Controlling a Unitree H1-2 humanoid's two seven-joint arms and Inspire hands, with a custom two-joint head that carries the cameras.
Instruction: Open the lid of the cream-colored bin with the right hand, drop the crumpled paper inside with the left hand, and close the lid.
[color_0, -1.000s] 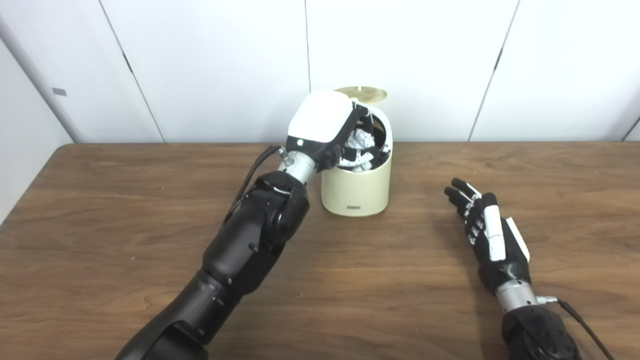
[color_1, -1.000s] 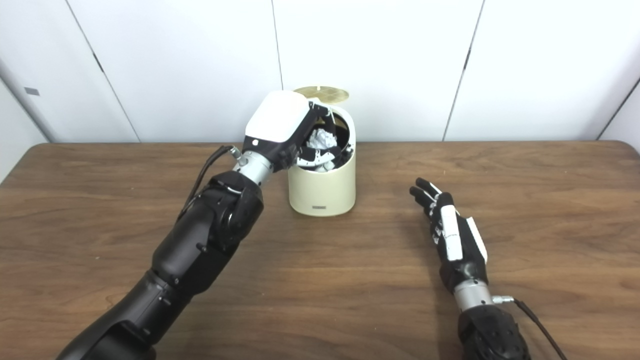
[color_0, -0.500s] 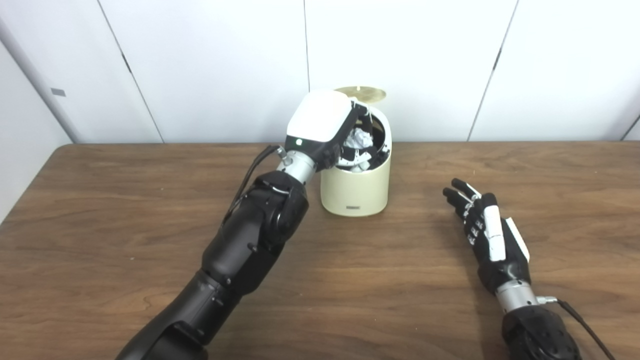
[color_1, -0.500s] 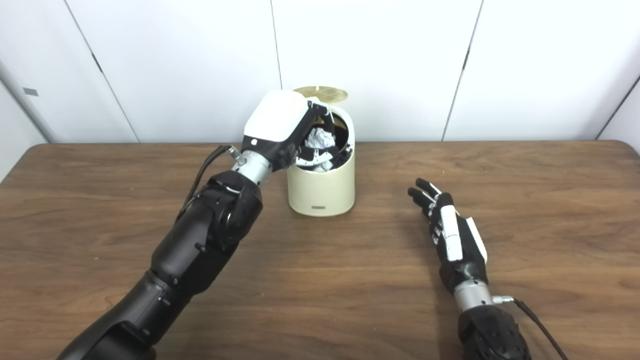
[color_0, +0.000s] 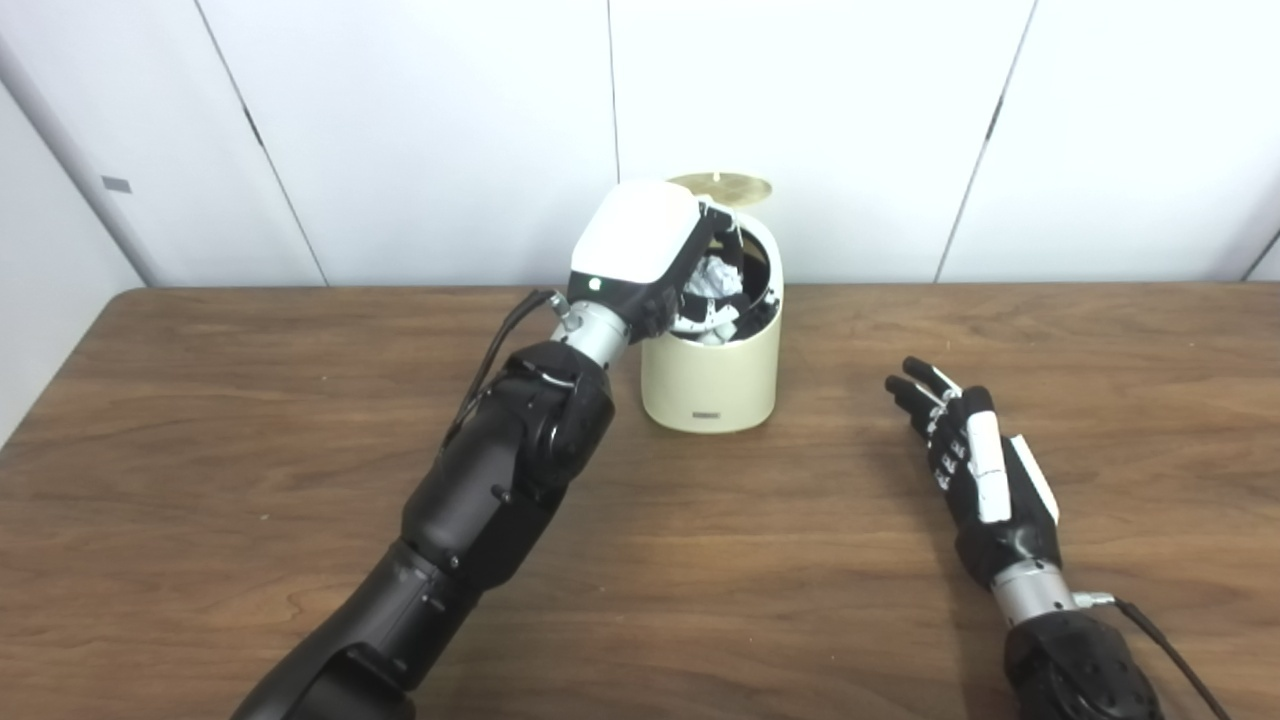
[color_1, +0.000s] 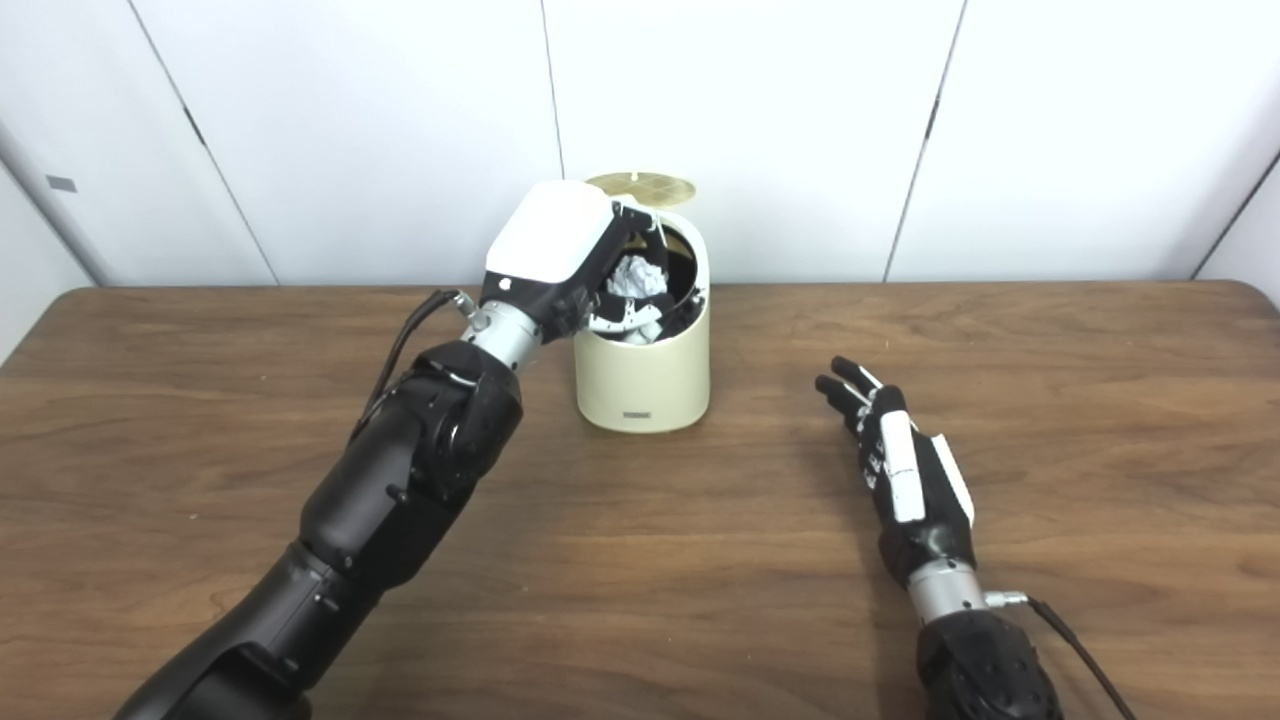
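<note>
The cream-colored bin (color_0: 712, 385) stands at the back middle of the wooden table (color_0: 200, 400). Its gold lid (color_0: 722, 186) is tipped open behind the opening. My left hand (color_0: 640, 240), with its white back up, reaches over the bin's mouth, and its fingers are curled on the white crumpled paper (color_0: 710, 275), which sits at the level of the rim. My right hand (color_0: 975, 470) hovers open and empty above the table to the right of the bin, fingers straight and pointing toward the back.
White wall panels (color_0: 450, 120) rise directly behind the bin. A black cable (color_0: 500, 335) loops at my left wrist. Bare wood shows on both sides of the bin and in front of it.
My left hand with the paper has hardly moved over the bin. The right hand and the lid have not moved.
</note>
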